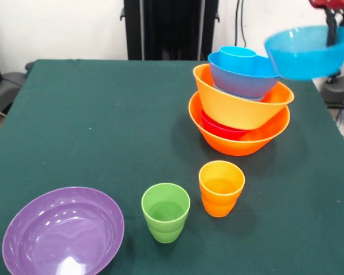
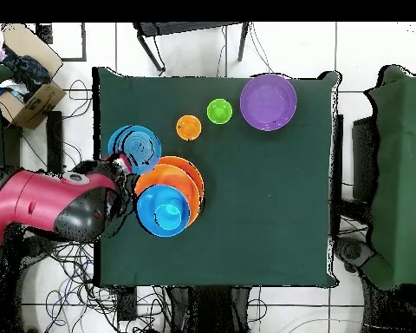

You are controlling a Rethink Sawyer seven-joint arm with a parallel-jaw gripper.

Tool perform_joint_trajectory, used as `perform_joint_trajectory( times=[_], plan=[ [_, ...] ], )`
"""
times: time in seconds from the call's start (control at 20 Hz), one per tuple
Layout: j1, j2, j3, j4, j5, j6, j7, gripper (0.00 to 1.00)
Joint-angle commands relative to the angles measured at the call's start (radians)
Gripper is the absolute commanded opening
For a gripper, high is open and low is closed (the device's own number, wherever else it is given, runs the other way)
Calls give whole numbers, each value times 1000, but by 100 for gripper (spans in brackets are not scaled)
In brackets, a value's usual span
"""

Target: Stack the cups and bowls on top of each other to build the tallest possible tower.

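The tower (image 1: 241,109) stands right of the table's middle. Its base is a large orange bowl (image 1: 241,140) holding a small red bowl (image 1: 221,129), then a tilted second orange bowl (image 1: 241,106), a smaller blue bowl (image 1: 243,77) and a blue cup (image 1: 238,52) on top. My gripper (image 1: 332,35) is shut on the rim of a large blue bowl (image 1: 307,52), held in the air to the right of the tower's top. The orange cup (image 1: 221,188), the green cup (image 1: 165,212) and the purple bowl (image 1: 63,232) stand upright near the front. Overhead, the held bowl (image 2: 135,146) hangs beside the tower (image 2: 168,199).
The green table (image 1: 103,114) ends close to the right of the tower. The black pedestal (image 1: 171,28) stands at the far edge. Overhead, a cardboard box (image 2: 29,95) sits on the floor beyond the table and cables lie around the robot's base.
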Motion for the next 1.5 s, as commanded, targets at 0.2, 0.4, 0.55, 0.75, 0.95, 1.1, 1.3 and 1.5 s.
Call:
perform_joint_trajectory(
  times=[0.2, 0.4, 0.55, 0.75, 0.95, 1.1, 1.3, 1.5],
  plan=[
    [3, -46, 46, 112, -92, 17, -28, 0],
    [0, -64, 58, 133, -114, 13, -77, 0],
    [-4, -65, 65, 143, -131, 22, -88, 0],
    [-11, -63, 73, 150, -152, 32, -90, 0],
    [-14, -59, 81, 143, -164, 39, -81, 0],
    [-14, -48, 80, 138, -180, 34, -53, 0],
    [-16, -44, 92, 136, -176, 50, -47, 0],
    [-23, -34, 105, 129, -172, 45, -25, 0]
  ],
)
